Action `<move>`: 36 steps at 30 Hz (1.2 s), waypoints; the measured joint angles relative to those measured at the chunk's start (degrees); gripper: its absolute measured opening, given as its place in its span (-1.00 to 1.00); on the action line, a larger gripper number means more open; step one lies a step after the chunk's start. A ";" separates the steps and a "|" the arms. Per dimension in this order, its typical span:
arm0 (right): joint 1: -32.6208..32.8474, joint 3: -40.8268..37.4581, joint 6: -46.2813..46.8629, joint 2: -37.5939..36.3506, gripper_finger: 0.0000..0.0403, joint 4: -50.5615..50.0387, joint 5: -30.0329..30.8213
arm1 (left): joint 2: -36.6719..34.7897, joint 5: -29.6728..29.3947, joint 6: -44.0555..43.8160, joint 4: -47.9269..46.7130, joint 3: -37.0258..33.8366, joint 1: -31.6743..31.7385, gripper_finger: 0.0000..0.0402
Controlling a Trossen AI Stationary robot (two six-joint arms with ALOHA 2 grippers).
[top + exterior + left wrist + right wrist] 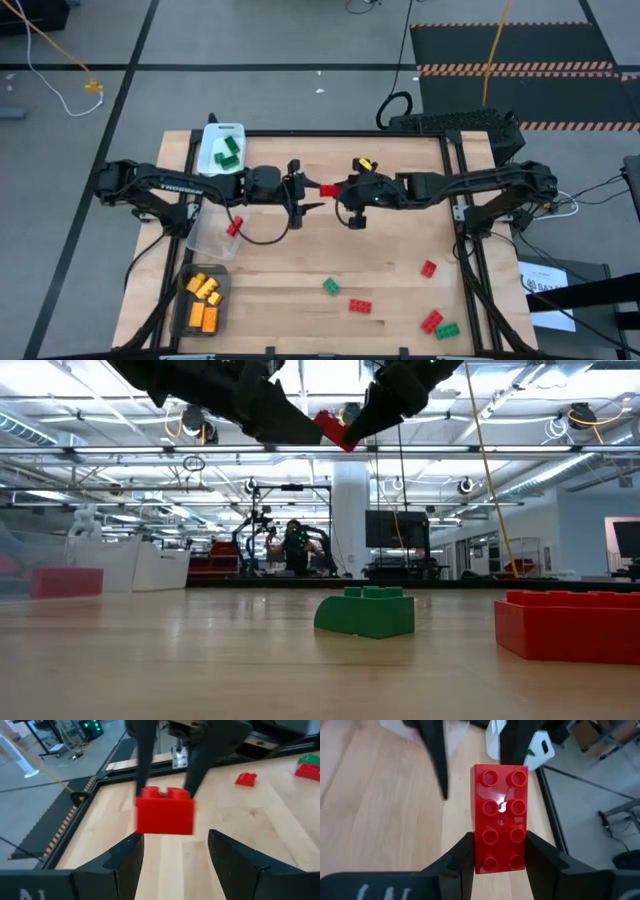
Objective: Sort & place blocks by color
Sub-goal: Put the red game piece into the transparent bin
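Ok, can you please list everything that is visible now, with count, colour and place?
held block: one, red, in the air between the grippers
loose blocks: five, three red and two green, on the table
white tray: one, holds green blocks
clear tray: one, holds one red block
dark tray: one, holds orange blocks
table: one, wooden
right gripper: shut on held block
left gripper: open, facing it
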 joint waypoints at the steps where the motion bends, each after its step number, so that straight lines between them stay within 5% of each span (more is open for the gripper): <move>1: 0.00 0.00 -0.02 0.04 -0.42 0.44 -0.44 | 0.03 0.01 0.02 0.55 0.01 -0.04 0.11; 19: -0.48 0.00 0.00 3.30 -0.42 2.80 -2.85 | 1.75 -3.49 -0.44 2.69 0.09 -0.22 0.35; 25: -0.48 0.02 0.17 3.02 -0.42 2.84 -2.84 | 1.73 -4.61 -0.33 2.07 0.09 -0.16 0.19; 31: -0.59 0.02 -0.01 3.06 -0.42 2.96 -2.55 | 1.73 -4.98 -0.93 1.63 0.09 0.46 -0.32; 36: -0.57 0.02 0.00 3.06 -0.42 2.89 -2.58 | 1.73 -4.90 -0.95 1.66 0.09 0.69 -0.33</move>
